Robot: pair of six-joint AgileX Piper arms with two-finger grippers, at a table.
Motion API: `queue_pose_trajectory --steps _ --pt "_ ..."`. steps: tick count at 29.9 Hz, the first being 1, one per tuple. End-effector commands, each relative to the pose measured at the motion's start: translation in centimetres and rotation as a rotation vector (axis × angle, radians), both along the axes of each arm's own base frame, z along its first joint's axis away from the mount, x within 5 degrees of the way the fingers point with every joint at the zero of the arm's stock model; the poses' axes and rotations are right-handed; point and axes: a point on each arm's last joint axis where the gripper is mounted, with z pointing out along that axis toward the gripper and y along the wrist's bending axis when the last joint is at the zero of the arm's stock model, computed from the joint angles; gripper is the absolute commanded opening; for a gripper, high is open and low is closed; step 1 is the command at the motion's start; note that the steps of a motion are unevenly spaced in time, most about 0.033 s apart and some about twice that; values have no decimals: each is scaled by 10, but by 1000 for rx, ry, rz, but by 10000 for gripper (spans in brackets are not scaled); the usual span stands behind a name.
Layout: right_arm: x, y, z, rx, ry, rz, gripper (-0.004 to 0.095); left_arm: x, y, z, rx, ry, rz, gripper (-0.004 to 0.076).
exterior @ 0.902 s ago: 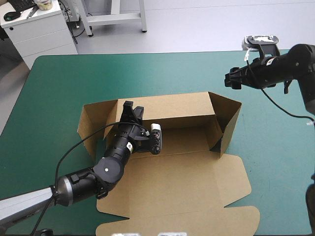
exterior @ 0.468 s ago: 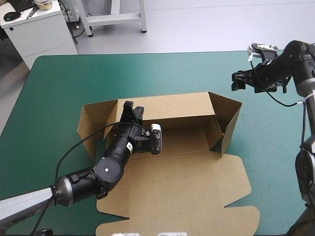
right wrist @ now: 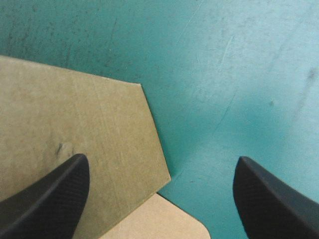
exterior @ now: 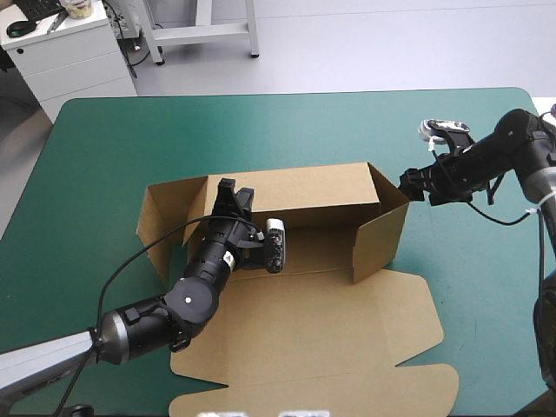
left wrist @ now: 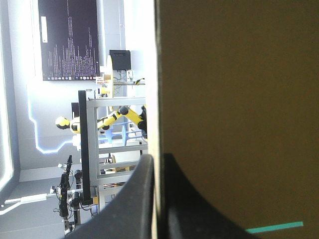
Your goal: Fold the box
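Judging by the layout, the step in hand is folding in the right end flap (exterior: 380,239) of the box (exterior: 330,304). The left gripper (exterior: 233,193), clamped on the back wall (exterior: 304,187), steadies the box between the grippers. The right gripper (exterior: 410,184) sits just outside the flap and probably needs to push it square. Only its own wrist view shows its fingers spread. Only the left wrist view shows board pinched.

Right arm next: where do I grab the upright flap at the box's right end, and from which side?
Its free top edge, coming down from above. The flap stands upright with that edge bare, so the right gripper, open just beyond it, can straddle it, one of its fingers each side.
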Motion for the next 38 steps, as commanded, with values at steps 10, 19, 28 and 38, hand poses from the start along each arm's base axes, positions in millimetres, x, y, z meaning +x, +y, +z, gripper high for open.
queue_pose_trajectory --steps 10,19,28,38 --pt "-44 13 5 103 -108 187 724 -2 -2 18 7 -98 -42 -10" --pt "-51 24 -12 201 -205 337 724 -2 -1 18 7 -99 -40 -10" --pt "-48 34 -11 183 -272 389 724 -2 -2 18 7 -97 -42 -10" --pt "-60 82 -11 80 -329 405 724 -2 -2 18 7 -97 -42 -10"
